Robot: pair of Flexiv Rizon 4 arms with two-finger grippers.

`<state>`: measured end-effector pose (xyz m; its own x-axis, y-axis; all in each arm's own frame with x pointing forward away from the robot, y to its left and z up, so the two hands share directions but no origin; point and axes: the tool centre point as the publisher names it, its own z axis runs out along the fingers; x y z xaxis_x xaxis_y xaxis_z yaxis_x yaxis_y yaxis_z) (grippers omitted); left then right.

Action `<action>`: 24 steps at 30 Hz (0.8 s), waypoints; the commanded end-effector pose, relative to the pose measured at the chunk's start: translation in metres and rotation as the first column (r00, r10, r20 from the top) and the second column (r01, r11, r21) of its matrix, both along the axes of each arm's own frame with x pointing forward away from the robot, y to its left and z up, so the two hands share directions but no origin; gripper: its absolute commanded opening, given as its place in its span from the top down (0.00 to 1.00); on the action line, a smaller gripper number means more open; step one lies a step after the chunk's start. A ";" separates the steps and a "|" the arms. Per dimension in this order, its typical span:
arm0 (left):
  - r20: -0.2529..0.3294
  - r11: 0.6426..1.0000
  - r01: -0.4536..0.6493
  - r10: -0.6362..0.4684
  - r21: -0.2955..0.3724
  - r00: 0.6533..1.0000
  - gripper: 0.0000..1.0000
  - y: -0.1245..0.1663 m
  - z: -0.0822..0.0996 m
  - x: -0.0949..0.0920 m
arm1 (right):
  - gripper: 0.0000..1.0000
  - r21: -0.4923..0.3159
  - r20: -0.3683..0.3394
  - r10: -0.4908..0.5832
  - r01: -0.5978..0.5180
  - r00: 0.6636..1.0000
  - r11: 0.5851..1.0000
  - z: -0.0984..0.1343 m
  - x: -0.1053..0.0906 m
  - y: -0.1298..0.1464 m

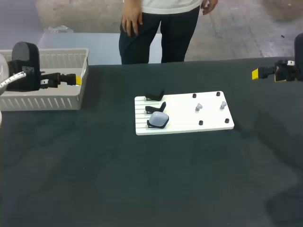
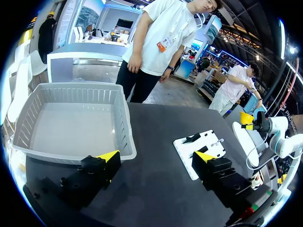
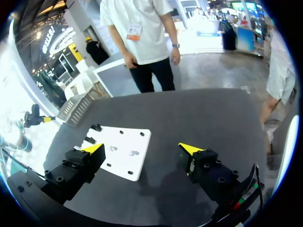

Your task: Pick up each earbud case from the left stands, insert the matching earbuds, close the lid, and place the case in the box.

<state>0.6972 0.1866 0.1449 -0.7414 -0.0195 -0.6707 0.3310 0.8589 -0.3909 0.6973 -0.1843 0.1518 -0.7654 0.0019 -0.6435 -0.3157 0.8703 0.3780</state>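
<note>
both tools spread, one case on its stand

your left tool [image 2: 157, 156] is spread wide with nothing between its fingers. in the head view it hangs at the right end of the grey box [image 1: 61, 101], which sits at the far left of the desk [image 1: 142, 179]. your right tool [image 3: 142, 149] is spread as well and grips nothing, out at the desk's far right, well apart from the white board [image 1: 184, 116] in the middle. three black stands [image 1: 155, 109] line the board's left edge. the nearest one carries a pale case [image 1: 158, 120]; you cannot tell from here how its lid sits. two pale earbuds [image 1: 199, 107] stand on the board's right half, among four black pegs [image 1: 218, 93].
</note>
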 end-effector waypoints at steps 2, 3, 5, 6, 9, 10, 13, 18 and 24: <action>-0.009 1.000 -0.004 0.004 0.009 1.000 0.00 -0.002 0.002 0.001 | 0.00 0.001 0.000 0.002 -0.002 1.000 1.000 -0.001 0.001 0.000; -0.009 1.000 -0.004 0.004 0.009 1.000 0.00 -0.002 0.002 0.001 | 0.00 0.001 0.000 0.002 -0.002 1.000 1.000 -0.001 0.001 0.000; -0.009 1.000 -0.004 0.004 0.009 1.000 0.00 -0.002 0.002 0.001 | 0.00 0.001 0.000 0.002 -0.002 1.000 1.000 -0.001 0.001 0.000; -0.009 1.000 -0.004 0.004 0.009 1.000 0.00 -0.002 0.002 0.001 | 0.00 0.001 0.000 0.002 -0.002 1.000 1.000 -0.001 0.001 0.000; -0.009 1.000 -0.004 0.004 0.009 1.000 0.00 -0.002 0.002 0.001 | 0.00 0.001 0.000 0.002 -0.002 1.000 1.000 -0.001 0.001 0.000; -0.009 1.000 -0.004 0.004 0.009 1.000 0.00 -0.002 0.002 0.001 | 0.00 0.001 0.000 0.002 -0.002 1.000 1.000 -0.001 0.001 0.000; 0.063 0.994 0.111 -0.111 0.004 0.992 0.00 -0.006 0.003 0.001 | 0.00 0.001 0.000 0.002 -0.002 1.000 1.000 -0.001 0.001 0.000; 0.360 0.863 0.500 -0.491 0.076 0.793 0.00 -0.019 0.003 -0.004 | 0.00 0.001 0.000 0.002 -0.002 1.000 1.000 -0.001 0.001 0.000; 0.496 0.747 0.641 -0.629 0.173 0.599 0.00 -0.028 0.010 -0.011 | 0.00 0.001 0.000 0.002 -0.002 1.000 1.000 -0.001 0.001 0.000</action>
